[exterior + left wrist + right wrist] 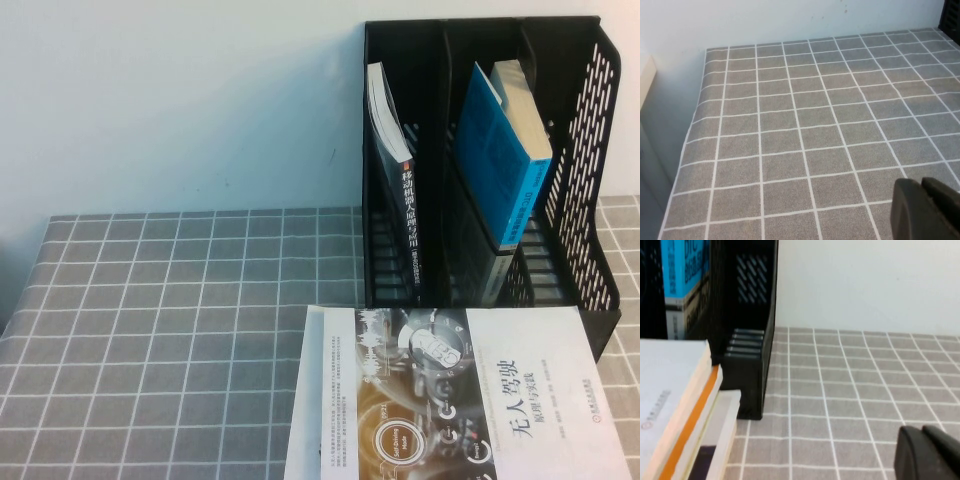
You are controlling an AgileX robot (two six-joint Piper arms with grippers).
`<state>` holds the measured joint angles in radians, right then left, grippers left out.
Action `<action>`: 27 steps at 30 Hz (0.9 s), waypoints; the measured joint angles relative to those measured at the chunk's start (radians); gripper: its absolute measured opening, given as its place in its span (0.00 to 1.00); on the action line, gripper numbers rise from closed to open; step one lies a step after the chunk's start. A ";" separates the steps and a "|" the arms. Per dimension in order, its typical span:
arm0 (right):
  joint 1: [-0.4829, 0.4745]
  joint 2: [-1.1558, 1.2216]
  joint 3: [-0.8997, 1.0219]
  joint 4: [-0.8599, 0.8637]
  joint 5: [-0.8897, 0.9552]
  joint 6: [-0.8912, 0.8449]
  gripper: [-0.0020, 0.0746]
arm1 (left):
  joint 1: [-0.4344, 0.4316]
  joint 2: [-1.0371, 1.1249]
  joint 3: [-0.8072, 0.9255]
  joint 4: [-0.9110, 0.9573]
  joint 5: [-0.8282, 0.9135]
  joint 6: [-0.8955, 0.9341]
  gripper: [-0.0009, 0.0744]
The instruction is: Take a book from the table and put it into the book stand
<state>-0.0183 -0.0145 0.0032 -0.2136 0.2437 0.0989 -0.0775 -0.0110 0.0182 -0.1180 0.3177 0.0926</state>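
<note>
Grey cloth table [160,330] ruled with a white grid of squares fills the lower scene, and the tall black plastic book stand [590,200] with slotted sides rises at its far right against the wall. A large white-and-brown cover book with a circular emblem [520,400] lies flat just in front of the stand. The dark-spined paperback book with white Chinese title text [408,215] is in the stand's left compartment, its long axis upright but leaning and its spine facing the robot, so the task looks done for this book. A thick bright-blue book [500,160] tilts in the middle compartment. The right gripper [930,452] hangs well above the cloth near the stand's outer corner, so the right arm is nearer. The left gripper [927,210] hovers over bare cloth, well apart from the stand. Neither shows in the high view, and both are clenched. An orange-edged layer [695,415] under the flat book is cut off.
</note>
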 joint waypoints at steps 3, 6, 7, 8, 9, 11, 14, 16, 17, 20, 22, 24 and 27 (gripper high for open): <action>0.000 0.000 0.020 0.044 0.034 -0.014 0.02 | 0.000 0.000 0.000 0.000 0.000 0.000 0.01; 0.000 0.000 0.021 0.080 0.102 -0.038 0.02 | 0.000 0.000 0.000 0.000 0.002 0.000 0.01; 0.000 0.000 0.021 0.087 0.106 -0.049 0.02 | 0.000 0.000 0.000 0.000 0.002 0.000 0.01; 0.000 0.000 0.020 0.089 0.106 -0.056 0.02 | 0.000 0.000 0.000 0.000 0.002 0.001 0.01; 0.000 0.000 0.020 0.092 0.106 -0.061 0.02 | 0.000 0.000 0.000 0.000 0.002 0.001 0.01; 0.000 0.000 0.020 0.094 0.106 -0.065 0.02 | 0.000 0.000 0.000 0.000 0.002 0.001 0.01; 0.000 0.000 0.020 0.096 0.106 -0.067 0.02 | 0.000 0.000 0.000 0.000 0.002 0.001 0.01; 0.000 0.000 0.020 0.098 0.106 -0.068 0.02 | 0.000 0.000 0.000 0.000 0.002 0.001 0.01; 0.000 0.000 0.020 0.098 0.106 -0.068 0.02 | 0.000 0.000 0.000 0.000 0.002 0.001 0.01; 0.000 0.000 0.020 0.102 0.106 -0.069 0.02 | 0.000 0.000 0.000 0.000 0.002 0.001 0.01; 0.000 0.000 0.020 0.103 0.106 -0.069 0.02 | 0.000 0.000 -0.002 0.000 0.002 0.001 0.01; 0.000 0.000 0.020 0.106 0.106 -0.069 0.02 | 0.000 0.000 -0.002 0.002 0.002 0.001 0.01; 0.000 0.000 0.020 0.108 0.106 -0.069 0.02 | 0.000 0.000 -0.002 0.002 0.002 0.001 0.01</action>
<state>-0.0182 -0.0145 0.0230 -0.1058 0.3502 0.0296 -0.0775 -0.0110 0.0161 -0.1159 0.3197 0.0941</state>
